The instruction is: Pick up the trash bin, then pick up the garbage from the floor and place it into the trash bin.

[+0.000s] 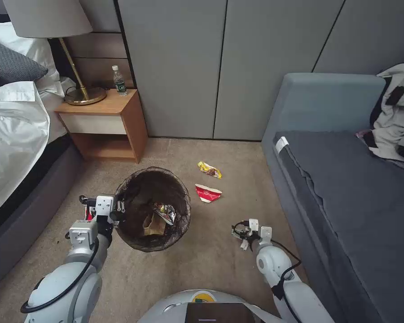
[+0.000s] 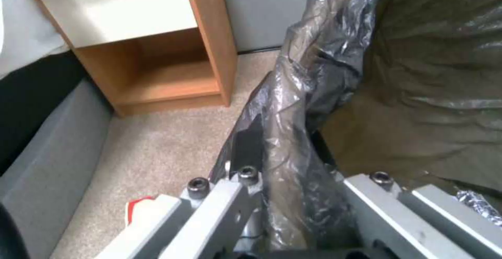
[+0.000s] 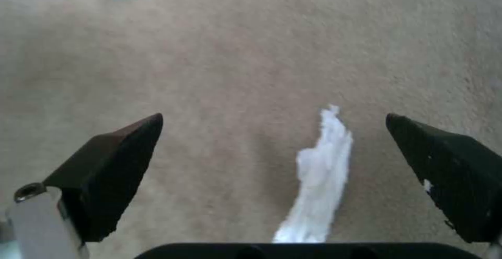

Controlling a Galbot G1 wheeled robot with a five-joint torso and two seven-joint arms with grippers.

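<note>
Head view: the left claw (image 1: 116, 210) is clenched on the trash bin's (image 1: 153, 208) rim, keeping its mouth reachable; the right claw (image 3: 272, 153) is spread over white paper (image 3: 319, 180) on the carpet, ready to pinch.

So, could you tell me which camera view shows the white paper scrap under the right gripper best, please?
The right wrist view: the white paper scrap lies on the carpet between the open fingers of the right gripper, unobstructed. In the head view, the scrap is a sliver mostly hidden beneath that gripper. The left wrist view faces the trash bin instead.
</note>
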